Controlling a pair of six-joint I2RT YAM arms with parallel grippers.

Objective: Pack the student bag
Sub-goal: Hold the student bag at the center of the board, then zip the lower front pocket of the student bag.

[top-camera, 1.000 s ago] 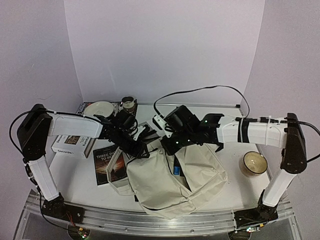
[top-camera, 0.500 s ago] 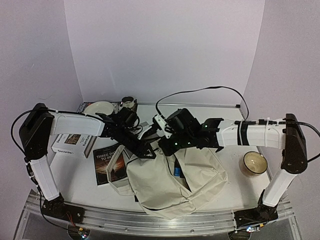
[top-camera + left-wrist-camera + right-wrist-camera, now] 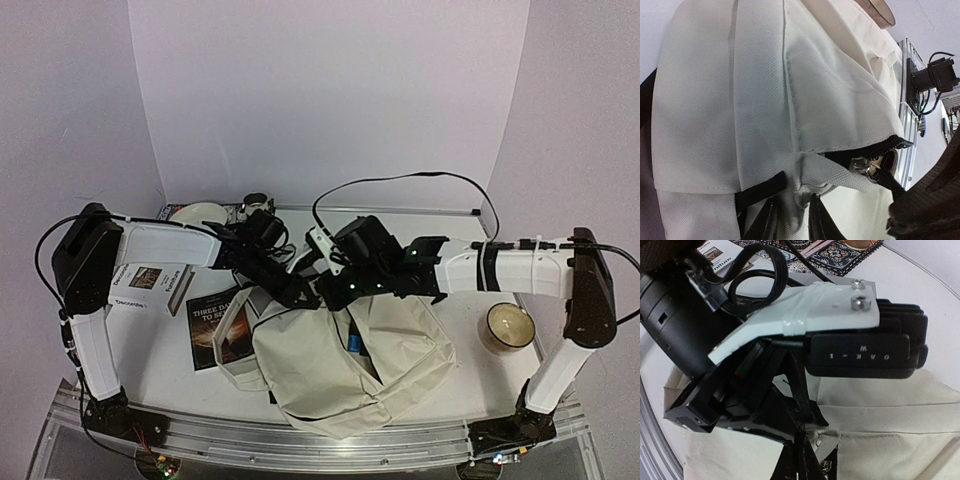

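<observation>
The cream student bag (image 3: 340, 365) lies in the middle of the table with its black zipper (image 3: 867, 149) partly open. A blue item (image 3: 353, 342) shows in the opening. My left gripper (image 3: 303, 292) is at the bag's far top edge. In the left wrist view its fingers are still apart, on either side of a fold of the cream fabric just below the zipper's end. My right gripper (image 3: 328, 290) sits right beside it and appears shut on the black zipper pull (image 3: 885, 179). In the right wrist view its fingertips (image 3: 801, 457) are pressed together at the seam.
A dark book (image 3: 215, 325) lies partly under the bag's left side. A white box (image 3: 148, 285) is further left. A bowl (image 3: 197, 215) and a cup (image 3: 257, 205) stand on a patterned mat at the back. A candle jar (image 3: 508, 326) stands at the right.
My left gripper has moved right to the bag's top edge and narrowed its jaws around the fabric. The right gripper has shifted slightly left and stayed shut.
</observation>
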